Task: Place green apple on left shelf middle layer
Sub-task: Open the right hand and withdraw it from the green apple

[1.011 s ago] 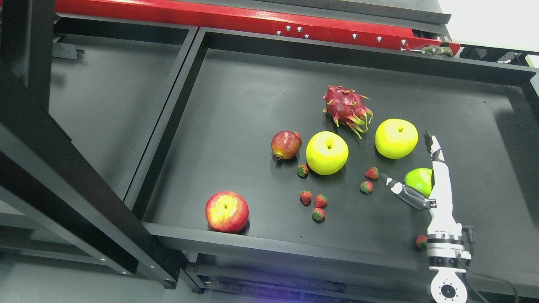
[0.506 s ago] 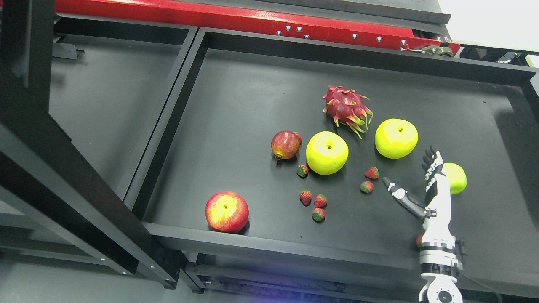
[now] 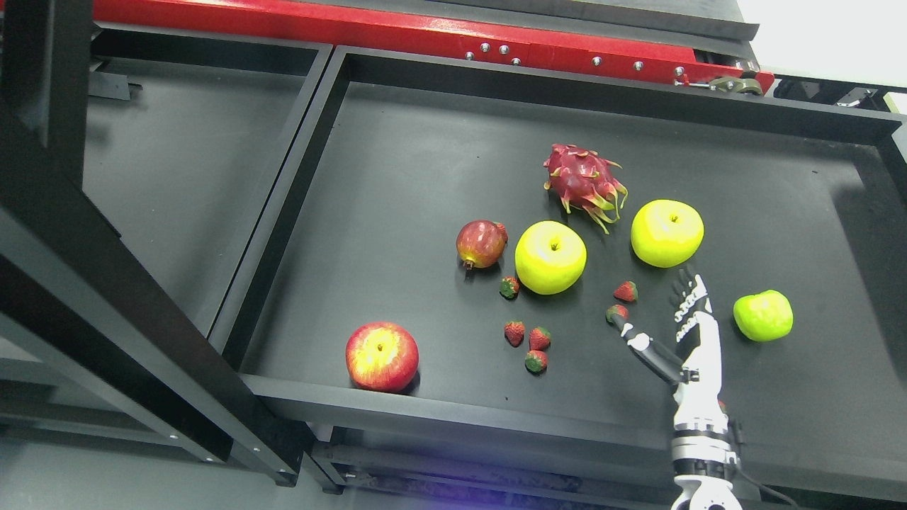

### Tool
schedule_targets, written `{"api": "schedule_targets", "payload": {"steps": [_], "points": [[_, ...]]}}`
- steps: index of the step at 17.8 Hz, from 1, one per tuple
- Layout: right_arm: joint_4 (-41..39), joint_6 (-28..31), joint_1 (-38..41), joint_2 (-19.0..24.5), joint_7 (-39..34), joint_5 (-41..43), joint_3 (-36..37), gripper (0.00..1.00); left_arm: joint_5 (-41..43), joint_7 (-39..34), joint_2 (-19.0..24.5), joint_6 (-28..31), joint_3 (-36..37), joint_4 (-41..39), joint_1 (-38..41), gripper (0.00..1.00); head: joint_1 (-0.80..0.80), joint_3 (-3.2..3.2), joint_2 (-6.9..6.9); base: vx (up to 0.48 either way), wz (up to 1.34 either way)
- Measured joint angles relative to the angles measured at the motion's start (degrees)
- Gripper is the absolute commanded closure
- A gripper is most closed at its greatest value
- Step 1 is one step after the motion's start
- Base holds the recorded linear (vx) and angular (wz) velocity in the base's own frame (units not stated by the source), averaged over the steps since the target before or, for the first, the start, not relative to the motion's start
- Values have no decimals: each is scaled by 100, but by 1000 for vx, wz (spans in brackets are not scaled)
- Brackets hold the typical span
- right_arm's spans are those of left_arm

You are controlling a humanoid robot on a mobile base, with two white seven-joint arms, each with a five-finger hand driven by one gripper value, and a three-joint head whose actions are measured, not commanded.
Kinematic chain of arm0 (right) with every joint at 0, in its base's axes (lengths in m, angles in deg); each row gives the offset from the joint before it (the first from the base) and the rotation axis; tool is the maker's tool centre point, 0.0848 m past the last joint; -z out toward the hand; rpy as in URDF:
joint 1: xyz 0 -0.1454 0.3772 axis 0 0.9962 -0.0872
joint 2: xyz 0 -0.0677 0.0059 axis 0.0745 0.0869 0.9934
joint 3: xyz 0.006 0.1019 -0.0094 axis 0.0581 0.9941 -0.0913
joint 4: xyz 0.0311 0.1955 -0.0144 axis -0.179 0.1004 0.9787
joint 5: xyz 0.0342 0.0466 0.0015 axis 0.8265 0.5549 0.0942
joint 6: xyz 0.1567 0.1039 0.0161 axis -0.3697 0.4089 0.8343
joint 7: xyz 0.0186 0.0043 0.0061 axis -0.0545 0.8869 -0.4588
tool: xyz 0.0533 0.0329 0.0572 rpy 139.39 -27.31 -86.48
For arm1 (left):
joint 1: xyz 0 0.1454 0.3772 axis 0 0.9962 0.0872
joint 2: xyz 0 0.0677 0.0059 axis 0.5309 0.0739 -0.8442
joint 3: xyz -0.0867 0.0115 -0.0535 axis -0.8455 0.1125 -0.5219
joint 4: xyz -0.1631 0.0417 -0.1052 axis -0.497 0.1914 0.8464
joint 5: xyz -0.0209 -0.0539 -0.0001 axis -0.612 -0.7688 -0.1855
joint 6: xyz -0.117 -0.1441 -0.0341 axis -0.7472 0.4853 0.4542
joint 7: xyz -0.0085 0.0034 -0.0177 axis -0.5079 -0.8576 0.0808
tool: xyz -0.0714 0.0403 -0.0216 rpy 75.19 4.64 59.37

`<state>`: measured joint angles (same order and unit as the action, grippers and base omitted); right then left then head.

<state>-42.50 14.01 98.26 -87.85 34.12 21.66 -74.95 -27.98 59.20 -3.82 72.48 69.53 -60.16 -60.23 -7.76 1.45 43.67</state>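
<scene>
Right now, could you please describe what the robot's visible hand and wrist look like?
The right hand is slim, white, with black jointed fingers and a dark thumb tipped white. Below it sit a black-banded wrist, a round white joint and a thin black cable.

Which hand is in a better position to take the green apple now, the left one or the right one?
The right hand, I think. It is the only hand in view, open, just left of the green apple but not touching it. The left hand does not show at all.
</scene>
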Motion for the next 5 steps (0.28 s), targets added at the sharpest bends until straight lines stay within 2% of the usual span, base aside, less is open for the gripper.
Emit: {"api": "schedule_targets", "payload": {"steps": [5], "points": [[-9,1,26,47,6,51,-156,0,0,0,0,8,0,0,0,0,0,0,0,0,0]]}}
